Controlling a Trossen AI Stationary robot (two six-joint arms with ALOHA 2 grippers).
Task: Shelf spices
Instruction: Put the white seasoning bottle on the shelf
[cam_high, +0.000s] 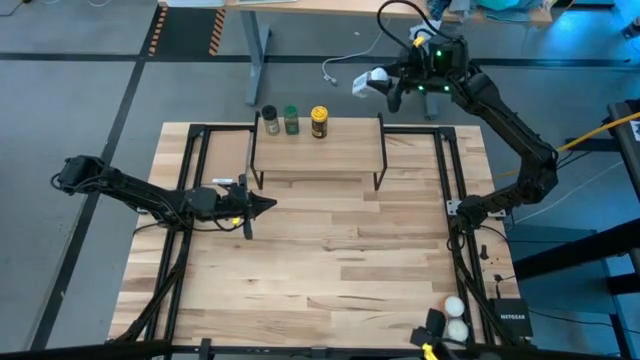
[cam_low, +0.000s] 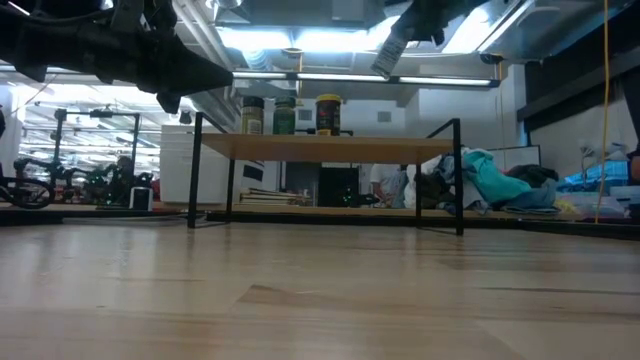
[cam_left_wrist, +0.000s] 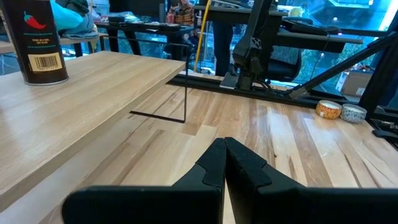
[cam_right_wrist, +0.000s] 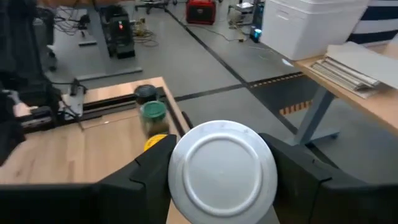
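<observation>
The right gripper (cam_high: 385, 86) pinches the white-lidded jar (cam_high: 365, 82) by its body, high above the shelf (cam_high: 318, 157), w/ 3 jars already on the shelf's back edge. The jar looks light, stiff and smooth, so prob. slippery; a mid-body grip is best. The left gripper (cam_high: 262, 205) hangs pressed together over the tabletop (cam_high: 330, 260).

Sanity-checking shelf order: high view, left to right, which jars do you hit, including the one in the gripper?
black-lidded jar → green-lidded jar → yellow-lidded jar → white-lidded jar, held by the right gripper beyond the shelf.

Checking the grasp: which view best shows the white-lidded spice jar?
The right wrist view: the white-lidded spice jar fills it, clamped in the right end effector. High and low views show it small; the left wrist misses it.
</observation>
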